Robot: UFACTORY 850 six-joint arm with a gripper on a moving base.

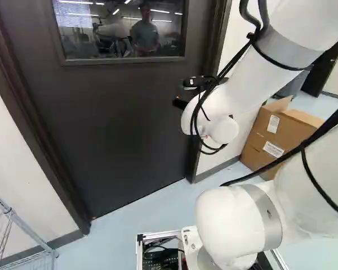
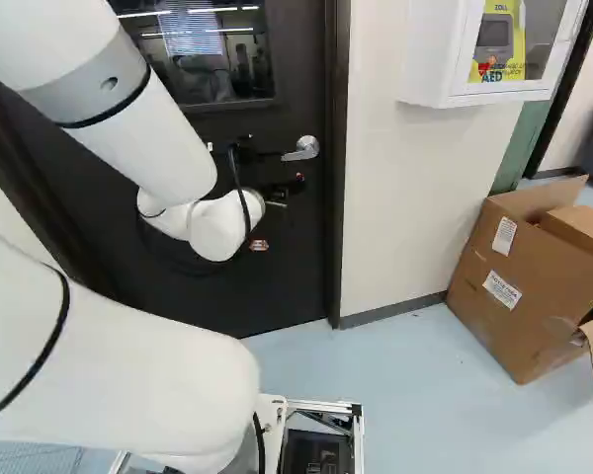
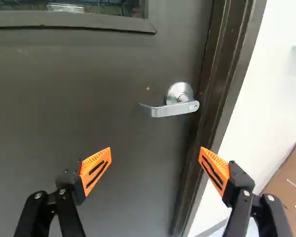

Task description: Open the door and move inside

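In the right base view my gripper [image 2: 277, 188] is partly hidden behind the arm's wrist, near the dark door [image 2: 277, 286]. In the wrist view the gripper [image 3: 155, 154] stands wide open, its two orange-padded fingers apart with nothing between them. A silver lever handle [image 3: 172, 106] lies ahead of the gap, close to the door's frame, untouched by either finger. The door [image 3: 89, 98] is closed in its frame, with a window in its upper part. The left base view shows the same door [image 1: 118, 124], its handle hidden behind the arm.
Right of the door frame [image 2: 338, 197] a white wall [image 2: 395, 197] carries a white cabinet [image 2: 430, 59]. Open cardboard boxes [image 2: 504, 286] stand on the floor beside that wall. A wire rack [image 1: 22, 225] stands at the left of the left base view, near the door.
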